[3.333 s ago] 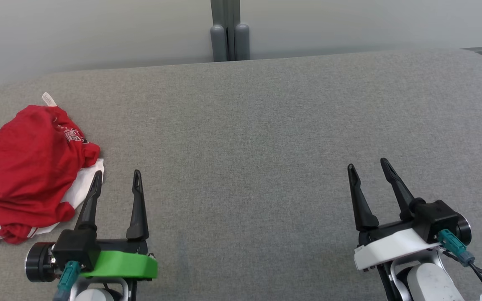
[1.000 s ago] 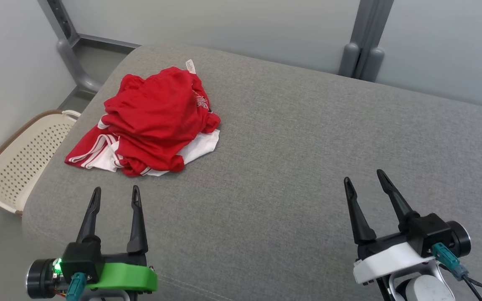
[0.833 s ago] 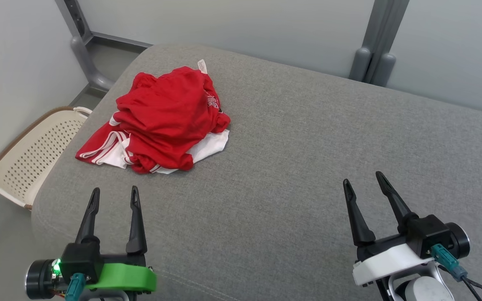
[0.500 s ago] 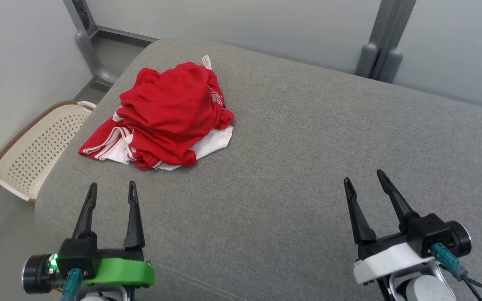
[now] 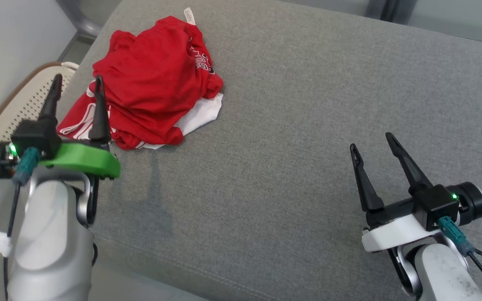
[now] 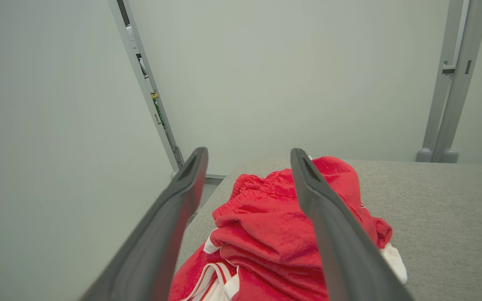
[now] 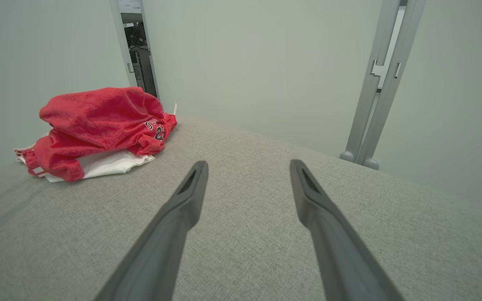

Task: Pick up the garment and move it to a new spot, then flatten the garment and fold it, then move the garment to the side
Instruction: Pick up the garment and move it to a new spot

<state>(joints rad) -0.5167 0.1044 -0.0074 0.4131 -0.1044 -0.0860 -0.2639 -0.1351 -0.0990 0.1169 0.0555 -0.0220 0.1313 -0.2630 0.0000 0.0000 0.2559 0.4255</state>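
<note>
The garment (image 5: 149,83) is a crumpled red and white sports piece with a white label, heaped near the far left corner of the grey padded table (image 5: 299,125). My left gripper (image 5: 76,80) is raised and open over the garment's left edge, nothing between its fingers; in the left wrist view the garment (image 6: 266,225) lies just ahead and below the left gripper (image 6: 249,156). My right gripper (image 5: 370,140) hovers open over bare table at the lower right, far from the cloth. In the right wrist view the garment (image 7: 98,125) sits at the far left, beyond the right gripper (image 7: 247,165).
A cream perforated basket (image 5: 13,106) with a brown rim stands on the floor left of the table. Grey metal posts (image 7: 377,83) and pale walls close off the back. The table's front edge (image 5: 174,267) runs along the bottom.
The left arm has risen and reached forward to the garment's left edge. The head camera has tilted down, so the whole picture shifted. The garment lies as before.
</note>
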